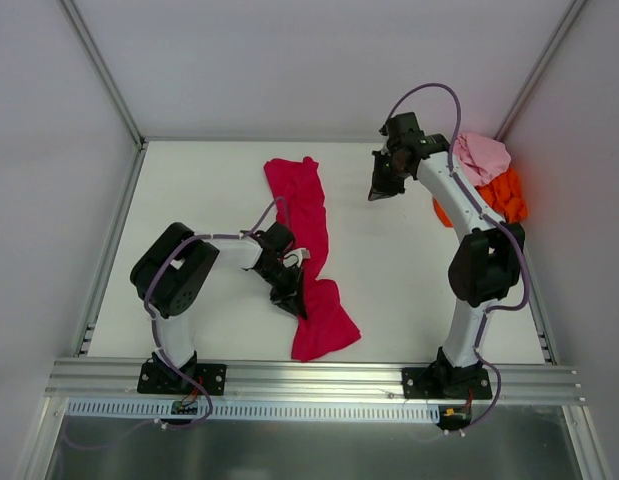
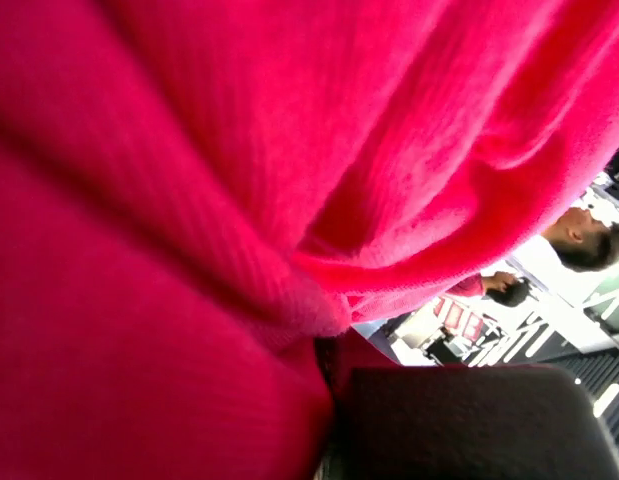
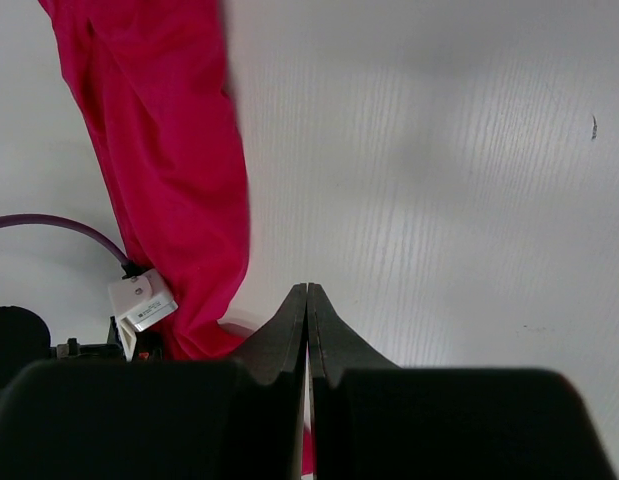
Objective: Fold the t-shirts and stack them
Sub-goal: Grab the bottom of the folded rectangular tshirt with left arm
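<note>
Down the middle of the table [image 1: 209,200], from mid-back toward the near edge: crimson shirt [image 1: 307,215], rumpled into a long band, narrow at the waist, fanned wider at the near end. Pinched at that narrow part by the left gripper [image 1: 291,296], jaws closed tight on a fold of the cloth. From the left wrist view, little besides crimson shirt [image 2: 239,200] filling the frame, bunched at the bottom against the gripper's dark body. Well apart, over bare table to the right of the shirt's far end: right gripper [image 1: 381,188], fingertips pressed together, gripping nothing. Same in its own wrist view [image 3: 307,300], white table beneath and the crimson shirt [image 3: 169,180] off to the left. In the far right corner, behind the right arm: pink shirt [image 1: 482,157] and orange shirt [image 1: 506,195], both crumpled, touching each other, pink toward the back.
</note>
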Robot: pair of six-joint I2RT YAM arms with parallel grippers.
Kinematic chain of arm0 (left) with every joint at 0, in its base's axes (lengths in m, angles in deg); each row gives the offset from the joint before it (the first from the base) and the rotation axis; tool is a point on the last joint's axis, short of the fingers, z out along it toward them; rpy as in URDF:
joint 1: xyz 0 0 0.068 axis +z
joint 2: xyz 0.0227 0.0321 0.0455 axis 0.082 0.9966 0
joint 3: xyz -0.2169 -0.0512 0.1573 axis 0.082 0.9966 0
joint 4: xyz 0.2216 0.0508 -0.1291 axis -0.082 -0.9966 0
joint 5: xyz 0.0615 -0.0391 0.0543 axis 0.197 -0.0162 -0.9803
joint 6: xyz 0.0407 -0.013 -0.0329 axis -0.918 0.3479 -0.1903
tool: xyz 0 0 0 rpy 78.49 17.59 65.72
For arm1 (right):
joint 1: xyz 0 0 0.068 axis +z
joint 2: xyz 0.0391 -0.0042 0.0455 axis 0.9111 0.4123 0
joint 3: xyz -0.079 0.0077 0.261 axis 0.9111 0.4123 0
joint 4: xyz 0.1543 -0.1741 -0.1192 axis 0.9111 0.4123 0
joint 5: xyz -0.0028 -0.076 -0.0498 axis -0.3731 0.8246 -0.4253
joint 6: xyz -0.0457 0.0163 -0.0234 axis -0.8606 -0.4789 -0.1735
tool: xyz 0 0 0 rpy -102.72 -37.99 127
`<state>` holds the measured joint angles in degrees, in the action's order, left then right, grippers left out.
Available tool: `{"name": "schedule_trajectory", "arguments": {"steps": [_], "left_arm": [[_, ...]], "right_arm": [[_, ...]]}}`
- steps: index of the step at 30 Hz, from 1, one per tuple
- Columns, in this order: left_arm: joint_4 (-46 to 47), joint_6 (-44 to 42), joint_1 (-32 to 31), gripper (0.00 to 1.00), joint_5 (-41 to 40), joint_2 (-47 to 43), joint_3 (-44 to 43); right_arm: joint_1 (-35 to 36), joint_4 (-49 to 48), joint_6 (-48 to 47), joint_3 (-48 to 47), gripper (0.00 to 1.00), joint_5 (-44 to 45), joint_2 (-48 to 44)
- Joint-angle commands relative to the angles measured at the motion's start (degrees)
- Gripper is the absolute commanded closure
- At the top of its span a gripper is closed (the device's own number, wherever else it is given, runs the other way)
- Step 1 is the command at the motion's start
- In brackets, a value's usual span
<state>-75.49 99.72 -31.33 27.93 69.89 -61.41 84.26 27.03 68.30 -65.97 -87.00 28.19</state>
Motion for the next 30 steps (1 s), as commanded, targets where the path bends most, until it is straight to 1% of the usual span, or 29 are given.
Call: {"name": "schedule_trajectory", "arguments": {"steps": [1,8,9,11,13,16,18,26,30], "left_arm": [[0.84,-0.90,-0.27,1.00,-4.04,-1.26,0.19],[-4.78,-2.31,-0.27,1.00,-10.71,-7.50,-1.22],[-5.75,-2.31,-0.27,1.00,-13.25,-8.38,-2.00],[-8.29,-2.13,-0.27,1.00,-15.63,-12.51,-2.79],[-9.88,-1.96,-0.18,1.00,-17.48,-16.54,-5.08],[-12.79,-1.78,-0.27,1.00,-17.67,-18.41,-9.54],[-14.19,-2.22,-0.18,1.00,-17.75,-17.71,-12.19],[-14.90,-2.57,-0.18,1.00,-24.08,-13.67,-16.33],[-16.04,-2.13,0.00,1.00,-27.24,-10.51,-20.11]], "right_arm": [[0.46,-0.76,-0.78,0.77,0.99,-1.44,-3.74],[0.55,-1.20,-0.69,0.42,0.99,-1.97,-3.04],[0.55,-1.46,-0.61,0.59,0.99,-2.23,-2.95],[0.55,-1.37,-0.69,0.77,0.99,-2.49,-2.77],[0.64,-1.46,-0.96,1.03,0.99,-2.84,-2.51],[0.72,-1.55,-0.96,1.39,0.99,-3.45,-1.90],[0.90,-2.07,-0.87,1.82,0.99,-4.16,-1.63],[1.96,-2.60,-1.31,2.88,0.99,-4.86,-2.15],[1.96,-2.78,-2.10,4.37,0.99,-5.92,-2.86]]}}
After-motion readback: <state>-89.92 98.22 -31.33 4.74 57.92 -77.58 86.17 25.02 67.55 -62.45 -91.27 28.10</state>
